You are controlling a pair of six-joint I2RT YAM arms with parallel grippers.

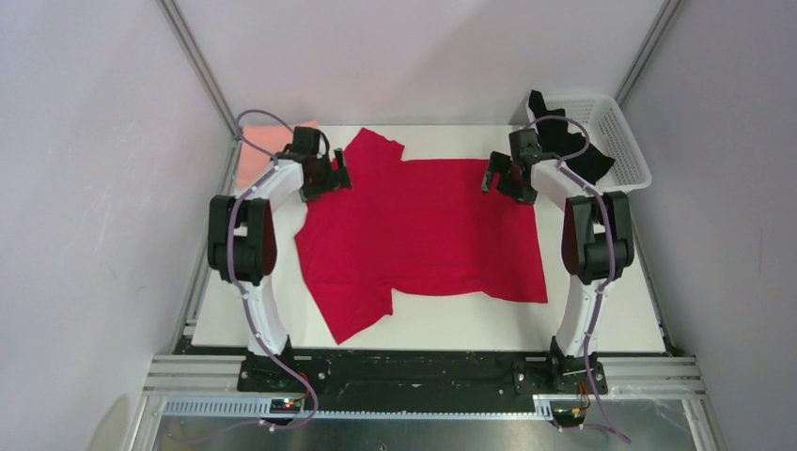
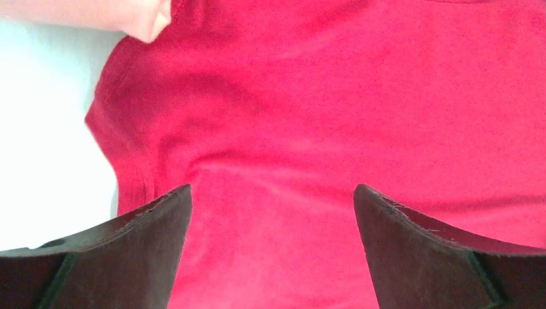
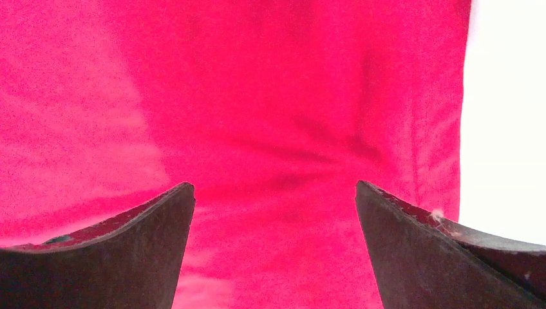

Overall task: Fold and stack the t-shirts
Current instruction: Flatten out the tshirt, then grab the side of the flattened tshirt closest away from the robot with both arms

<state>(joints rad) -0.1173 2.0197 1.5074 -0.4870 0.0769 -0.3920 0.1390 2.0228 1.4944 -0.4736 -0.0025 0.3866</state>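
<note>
My left tool (image 1: 334,174) hangs over the red t-shirt (image 1: 423,235) near the far edge of the table (image 1: 601,310), towards the left side. Its two fingers are spread wide with nothing between them. In my left wrist view the dark fingertips (image 2: 154,225) frame plain red cloth below them. I cannot tell whether they touch it.

My right tool (image 1: 498,176) is also spread wide and pinches nothing. It hangs over the far right corner of the same shirt. My right wrist view shows red cloth between the fingertips (image 3: 412,232), and the shirt's straight edge meets bare white table just to their right.

The red t-shirt lies opened out flat across the middle of the table. Its sleeves are on the left, one pointing at the far edge and one at the near edge. Its hem runs along the right side. There are a few soft creases near the sleeves.

The salmon-pink t-shirt (image 1: 263,155) lies at the far left corner of the table, partly hidden behind my left arm. Its corner shows beside the red sleeve in my left wrist view.

The black t-shirt (image 1: 569,141) sits in the white mesh basket (image 1: 625,141) at the far right corner. Part of it is draped over the basket's rim.
</note>
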